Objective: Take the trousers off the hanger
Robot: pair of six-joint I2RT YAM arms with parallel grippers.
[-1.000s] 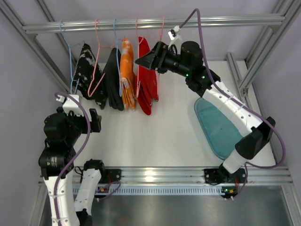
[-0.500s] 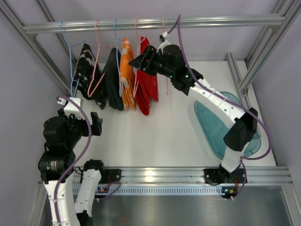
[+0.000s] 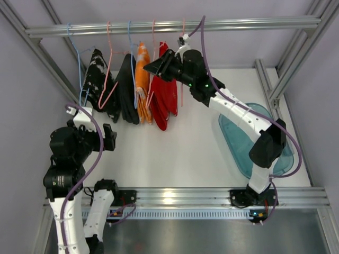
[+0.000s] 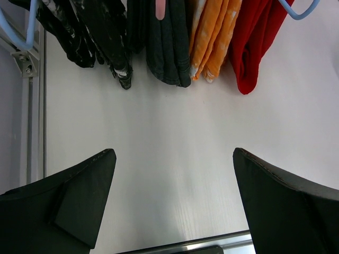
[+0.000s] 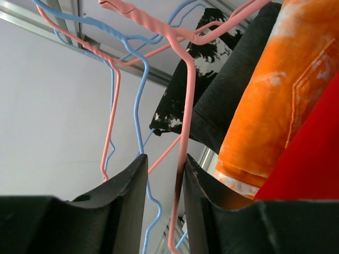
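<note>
So the right pincer [image 5: 165,159] has narrowed to a slim gap but isn't clamped on anything yet. Its wrist view shows a pink hanger [image 5: 185,106] wire running down along the inside of one finger and a blue hanger [image 5: 139,106] wire crossing the gap by the other. Both sit loose between the jaws, as far as I can tell.

A second ago that arm was off to the side of the red trousers [image 3: 165,98] with its jaws much wider. Since then it has swung in, and its tip is now up at the hanger necks, right where the red pair meets the orange trousers [image 3: 142,79]. The red pair looks nudged a bit toward the orange one.

Both pairs are still hanging from the rail [image 3: 238,24], next to two dark garments, so nothing is off yet.

My read is that it's going for a hold on a hanger wire rather than the cloth. I can't tell which wire carries which pair.

The left pincer [image 4: 175,153] is spread wide with nothing in it, high over the counter [image 3: 175,153], well apart from the clothes. It's barely shifted in that time.
</note>
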